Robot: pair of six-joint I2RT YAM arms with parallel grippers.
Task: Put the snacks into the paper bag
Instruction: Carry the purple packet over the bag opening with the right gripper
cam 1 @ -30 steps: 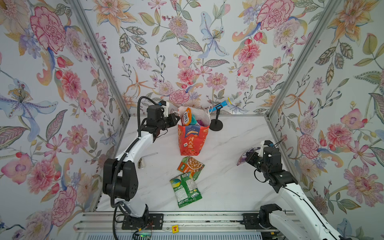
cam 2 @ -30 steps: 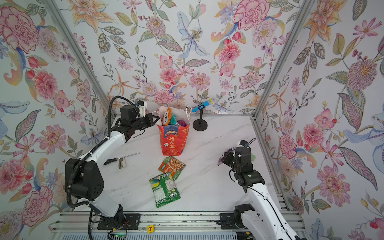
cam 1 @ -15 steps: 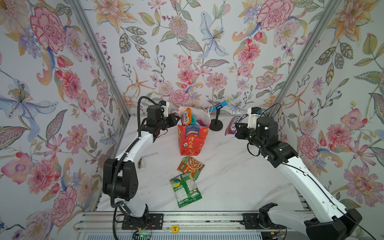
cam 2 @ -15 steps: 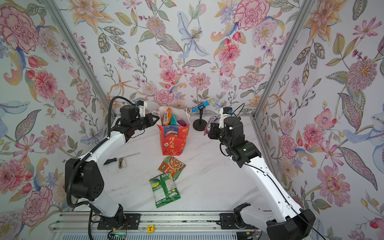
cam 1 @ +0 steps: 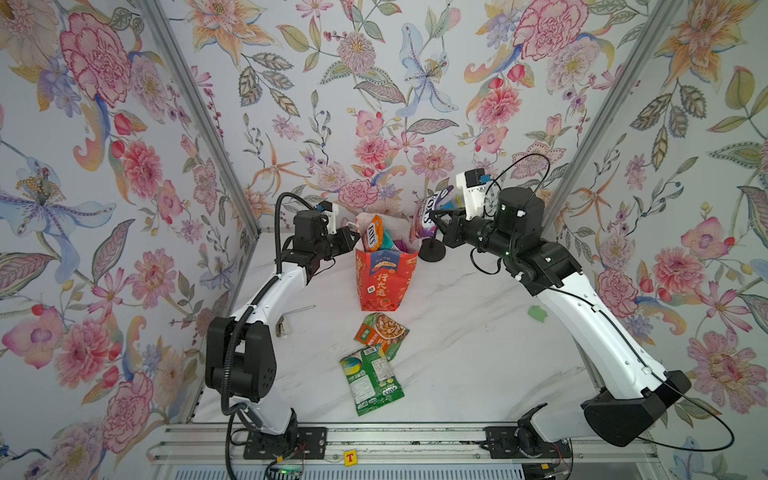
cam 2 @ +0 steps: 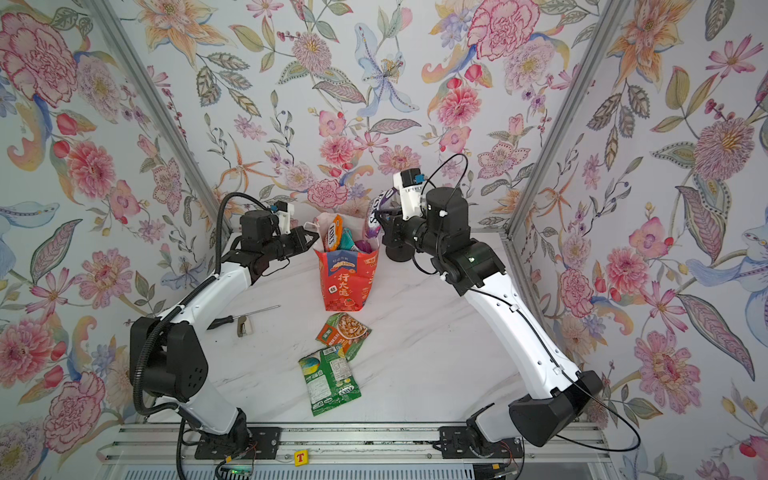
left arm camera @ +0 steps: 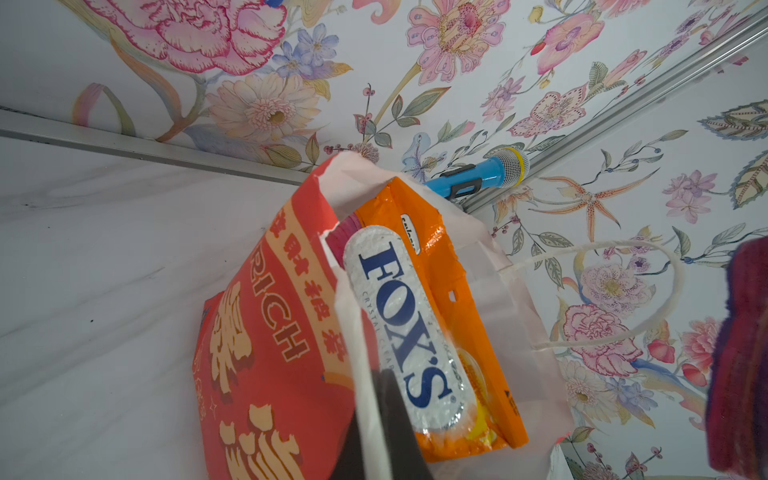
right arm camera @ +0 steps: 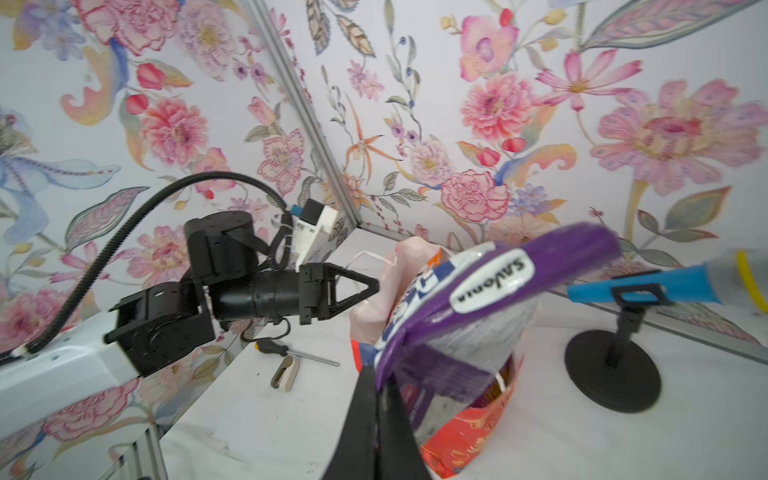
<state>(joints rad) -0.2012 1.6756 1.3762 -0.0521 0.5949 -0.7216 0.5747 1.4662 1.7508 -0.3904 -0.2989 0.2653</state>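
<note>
While the green packet lies nearest the tabletop's front edge, with the orange-green nut packet touching its far end, the paper bag stands upright just behind them, mid-table. The left gripper is clamped on the bag's left rim, and an orange FOXS bag pokes out of its mouth. The right gripper pinches a purple FOXS bag in the air by the right rim, before the microphone stand at the far edge.

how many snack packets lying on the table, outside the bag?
2. The orange-green packet lies just in front of the paper bag; the green packet lies nearer the camera, touching it. More may be hidden.
</note>
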